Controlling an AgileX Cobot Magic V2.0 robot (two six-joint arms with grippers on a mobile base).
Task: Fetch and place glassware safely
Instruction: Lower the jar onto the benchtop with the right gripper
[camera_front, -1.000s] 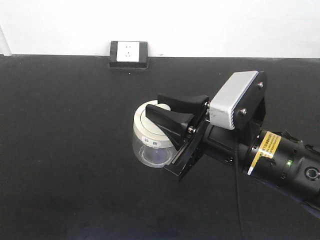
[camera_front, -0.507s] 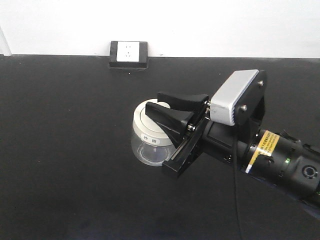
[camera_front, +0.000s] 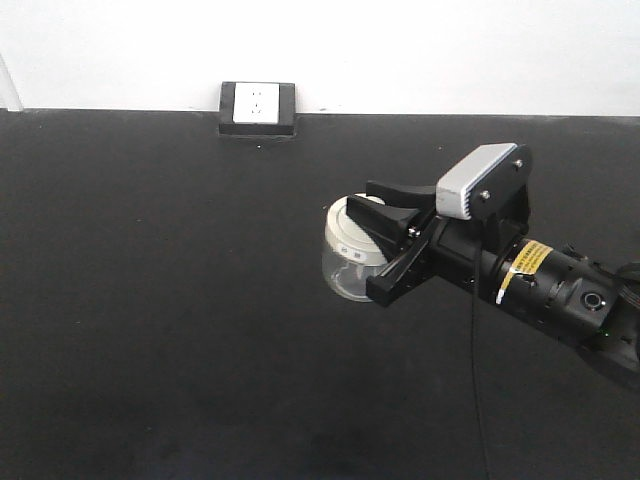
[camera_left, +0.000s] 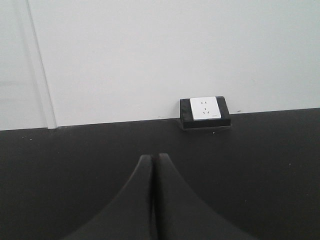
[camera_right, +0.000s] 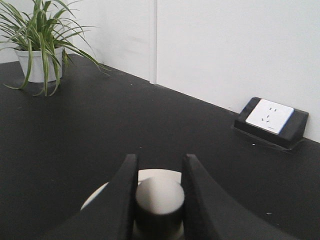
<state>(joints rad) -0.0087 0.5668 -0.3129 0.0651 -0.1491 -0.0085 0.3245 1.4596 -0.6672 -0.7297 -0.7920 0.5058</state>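
Exterior front-facing view: the jar (camera_front: 347, 268) is right of the table's (camera_front: 150, 300) middle, upright. The right gripper (camera_front: 362, 197) reaches in from the right, its narrow jaws pinching the jar's knob (camera_right: 159, 196). The left gripper (camera_left: 152, 197) is pressed closed on nothing, out of this view. A socket (camera_front: 257, 107) lies at the back, just left of the middle.

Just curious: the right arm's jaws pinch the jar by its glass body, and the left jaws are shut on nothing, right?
Not quite: the jaws of the right arm pinch the glass jar by the knob on its lid, as the right wrist view shows. The left jaws are indeed shut on nothing.
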